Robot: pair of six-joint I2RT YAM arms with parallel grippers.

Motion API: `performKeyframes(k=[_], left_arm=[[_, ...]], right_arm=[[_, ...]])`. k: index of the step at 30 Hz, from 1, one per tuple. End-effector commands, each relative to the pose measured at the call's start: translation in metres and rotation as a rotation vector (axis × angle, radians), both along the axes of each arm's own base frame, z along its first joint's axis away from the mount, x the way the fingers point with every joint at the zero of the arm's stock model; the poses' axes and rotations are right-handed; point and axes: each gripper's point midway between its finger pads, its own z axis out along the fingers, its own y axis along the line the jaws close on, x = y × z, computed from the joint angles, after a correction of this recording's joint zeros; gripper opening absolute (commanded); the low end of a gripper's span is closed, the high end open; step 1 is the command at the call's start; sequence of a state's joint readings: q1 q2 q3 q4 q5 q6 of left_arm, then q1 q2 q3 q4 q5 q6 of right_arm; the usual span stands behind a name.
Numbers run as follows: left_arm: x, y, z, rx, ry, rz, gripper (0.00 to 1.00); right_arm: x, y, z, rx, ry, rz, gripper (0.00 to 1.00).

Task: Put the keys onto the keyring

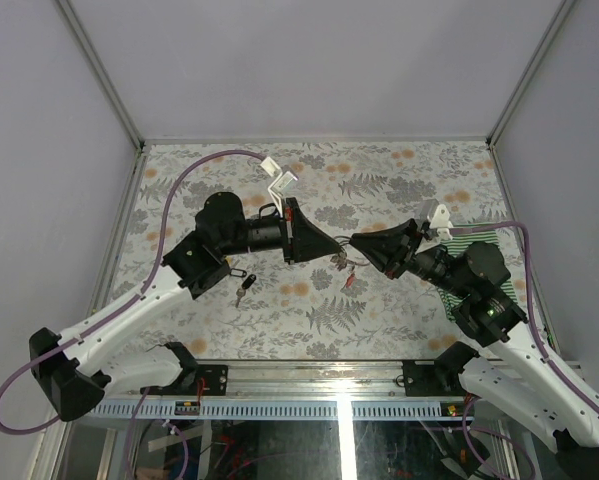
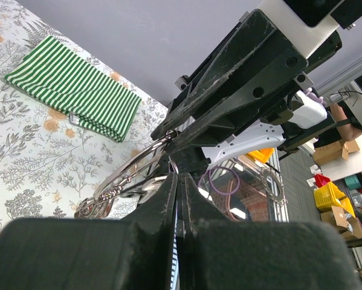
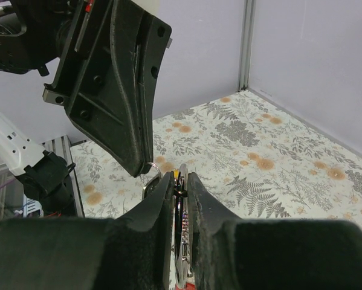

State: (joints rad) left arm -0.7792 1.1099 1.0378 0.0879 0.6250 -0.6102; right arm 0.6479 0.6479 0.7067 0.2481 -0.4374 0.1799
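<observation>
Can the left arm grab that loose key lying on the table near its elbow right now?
Probably not yet. The loose key lies uncovered beside the left arm, but the left gripper is shut on the keyring, so it would have to let go first.

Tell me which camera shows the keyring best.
Left wrist: the keyring shows as silver wire arcing clearly out from the closed fingers of the right gripper. Top external shows it only as a tiny glint. Right wrist shows just a small bit of wire beyond its own fingertips.
</observation>
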Motion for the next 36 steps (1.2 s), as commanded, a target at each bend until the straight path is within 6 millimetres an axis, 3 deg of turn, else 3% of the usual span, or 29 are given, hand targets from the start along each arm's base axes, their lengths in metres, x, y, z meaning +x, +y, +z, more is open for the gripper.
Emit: performKeyframes(k=[1,36], left_arm=[[0.001,-0.005,0.026,-0.073,-0.052,0.000,0.00],[0.031,0.006,0.003,0.059,-0.026,0.197,0.00]], right_arm=[[-0.009,-0.002,0.034,0.082,-0.090,0.022,0.00],[-0.010,-0.006,0.031,0.093,-0.077,0.010,0.00]])
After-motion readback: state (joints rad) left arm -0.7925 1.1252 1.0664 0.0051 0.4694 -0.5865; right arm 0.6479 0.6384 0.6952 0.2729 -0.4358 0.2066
